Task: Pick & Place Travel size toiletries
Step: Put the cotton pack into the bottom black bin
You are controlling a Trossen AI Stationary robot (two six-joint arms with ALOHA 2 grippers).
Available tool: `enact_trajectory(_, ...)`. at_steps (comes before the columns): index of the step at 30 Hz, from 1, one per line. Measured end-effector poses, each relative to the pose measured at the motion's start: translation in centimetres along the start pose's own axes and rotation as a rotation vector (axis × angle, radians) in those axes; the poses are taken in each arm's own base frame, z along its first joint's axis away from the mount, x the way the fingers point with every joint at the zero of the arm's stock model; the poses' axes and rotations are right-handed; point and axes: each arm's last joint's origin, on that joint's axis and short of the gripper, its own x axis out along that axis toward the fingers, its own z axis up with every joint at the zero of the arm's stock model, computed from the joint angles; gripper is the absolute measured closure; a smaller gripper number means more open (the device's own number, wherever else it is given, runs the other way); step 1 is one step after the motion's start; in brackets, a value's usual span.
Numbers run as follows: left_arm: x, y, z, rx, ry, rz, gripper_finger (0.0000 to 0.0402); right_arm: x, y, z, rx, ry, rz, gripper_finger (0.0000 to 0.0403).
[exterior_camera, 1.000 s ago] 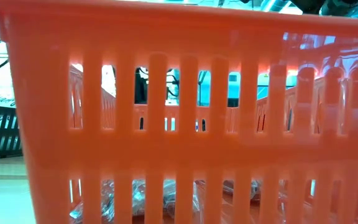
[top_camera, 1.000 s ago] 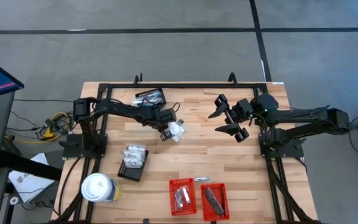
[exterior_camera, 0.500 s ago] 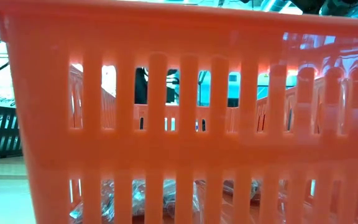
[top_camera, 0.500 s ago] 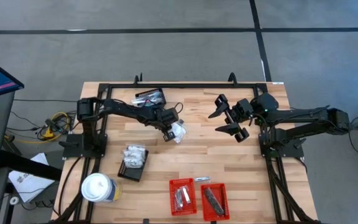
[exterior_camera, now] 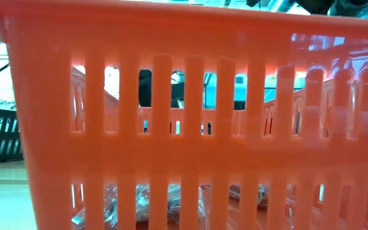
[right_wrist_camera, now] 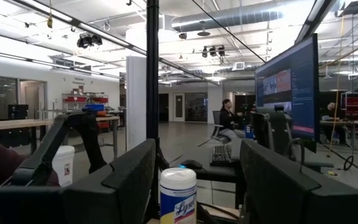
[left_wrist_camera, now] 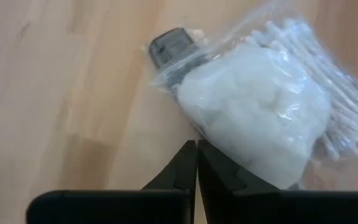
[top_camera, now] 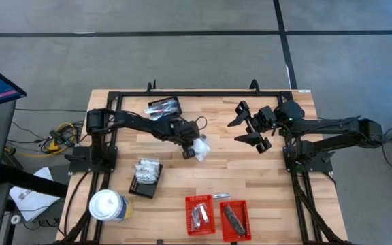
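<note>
A: Count what you have on the table (top_camera: 264, 178), operator.

B: You have two arms. Your left gripper (top_camera: 189, 151) sits near mid-table, fingers (left_wrist_camera: 185, 167) pinched together on the edge of one clear-wrapped white packet (top_camera: 201, 149), which hangs just above the wood in the wrist view. Your right gripper (top_camera: 250, 127) hovers over the far right part of the table, fingers spread wide, holding nothing.

A: And the baskets?

B: You have four. Two red baskets (top_camera: 199, 216) stand side by side at the near edge, the left one with silvery items inside, the right one (top_camera: 235, 219) with dark sticks. One black basket (top_camera: 145, 177) at near left holds white packets; a second black basket (top_camera: 165, 107) at the far edge holds dark and pale items you cannot make out. One small silvery piece (top_camera: 221, 196) lies loose just beyond the red pair. One white-lidded wipes canister stands at the near left corner.

A: The surface, the room?

B: You work on pale wooden planks inside a black frame, over a grey floor. The low camera is blocked by a red basket's slotted wall (exterior_camera: 190, 128). Beyond the right wrist you see the wipes canister (right_wrist_camera: 178, 194), monitors, and two people far off.
</note>
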Motion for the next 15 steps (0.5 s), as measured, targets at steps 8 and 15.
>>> enact_trajectory(8,-0.2,-1.0,0.9,0.087,-0.098,-0.051,0.0394,0.0,0.0,0.0,0.002,0.002,0.0,0.0173)
enact_trajectory(15,-0.3,-1.8,1.4,0.103,-0.152,-0.123,0.0394,0.0,0.0,0.0,0.002,0.002,0.0,0.0173)
